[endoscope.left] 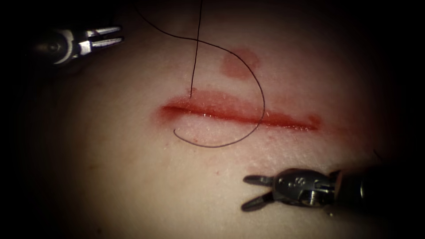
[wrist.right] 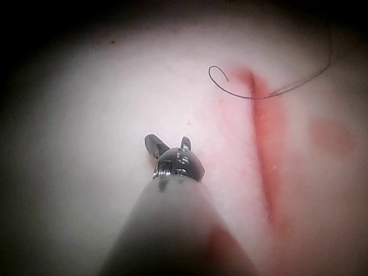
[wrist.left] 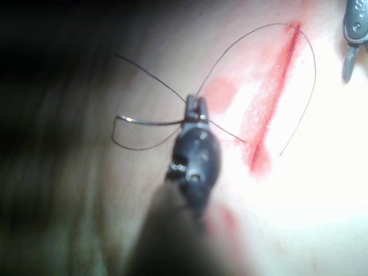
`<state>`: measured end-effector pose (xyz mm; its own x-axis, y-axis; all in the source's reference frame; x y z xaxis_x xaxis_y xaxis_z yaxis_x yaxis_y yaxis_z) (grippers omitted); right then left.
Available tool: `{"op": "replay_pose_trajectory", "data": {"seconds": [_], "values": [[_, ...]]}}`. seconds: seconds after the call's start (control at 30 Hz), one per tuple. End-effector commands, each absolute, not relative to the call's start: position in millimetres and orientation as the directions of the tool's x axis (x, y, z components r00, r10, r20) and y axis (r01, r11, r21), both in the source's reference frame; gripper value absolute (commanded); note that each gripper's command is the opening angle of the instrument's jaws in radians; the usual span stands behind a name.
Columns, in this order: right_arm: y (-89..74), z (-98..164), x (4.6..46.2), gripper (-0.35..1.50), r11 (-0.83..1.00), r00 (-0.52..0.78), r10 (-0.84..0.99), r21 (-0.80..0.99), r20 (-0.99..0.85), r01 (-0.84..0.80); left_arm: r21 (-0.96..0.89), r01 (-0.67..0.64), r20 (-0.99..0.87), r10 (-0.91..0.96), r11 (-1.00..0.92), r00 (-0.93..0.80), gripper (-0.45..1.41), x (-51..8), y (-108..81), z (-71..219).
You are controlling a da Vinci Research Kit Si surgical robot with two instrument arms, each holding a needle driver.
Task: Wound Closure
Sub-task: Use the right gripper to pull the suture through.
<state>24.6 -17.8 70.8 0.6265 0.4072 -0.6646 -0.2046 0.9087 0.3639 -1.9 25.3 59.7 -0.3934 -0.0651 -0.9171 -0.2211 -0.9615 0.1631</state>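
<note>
The cut runs across the tissue, wet with red fluid. A dark thread enters the tissue just above the cut's left end and rises out of the picture. A second strand sweeps over the cut and curls back to a free end below it. My left tool is far up on the left, open and holding nothing. Below the cut on the right, my right tool is open and empty. The left wrist view shows the left jaws in front of thread strands; I cannot make out the needle.
A round patch of red fluid stains the tissue above the cut. In the right wrist view the right tool hovers over bare tissue beside the cut, with the thread's curl beyond. The right tool's tip shows in the left wrist view.
</note>
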Motion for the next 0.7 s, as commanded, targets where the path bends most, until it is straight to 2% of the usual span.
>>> {"op": "replay_pose_trajectory", "data": {"seconds": [0.03,0.2,0.3,0.7], "values": [[-17.4,72,26.7,1.48,0.918,0.630,0.390,0.335,-0.672,-0.211,0.165,-0.223,-0.917,-0.066,-0.961,-0.393,-0.35,-2.5,25.5,60],[-14.4,73,29.8,1.48,0.936,0.591,0.349,0.250,-0.727,-0.246,0.165,-0.223,-0.917,-0.066,-0.961,-0.394,-0.35,-2.6,25.5,61],[-12.8,73,31.6,1.41,0.953,0.571,0.292,0.183,-0.767,-0.240,0.165,-0.224,-0.917,-0.066,-0.961,-0.394,-0.35,-2.6,25.4,61],[-11.3,80,37.5,1.38,0.966,0.618,0.211,0.065,-0.758,-0.251,0.168,-0.229,-0.915,-0.065,-0.959,-0.399,-0.35,-3.0,25.3,61]]}}
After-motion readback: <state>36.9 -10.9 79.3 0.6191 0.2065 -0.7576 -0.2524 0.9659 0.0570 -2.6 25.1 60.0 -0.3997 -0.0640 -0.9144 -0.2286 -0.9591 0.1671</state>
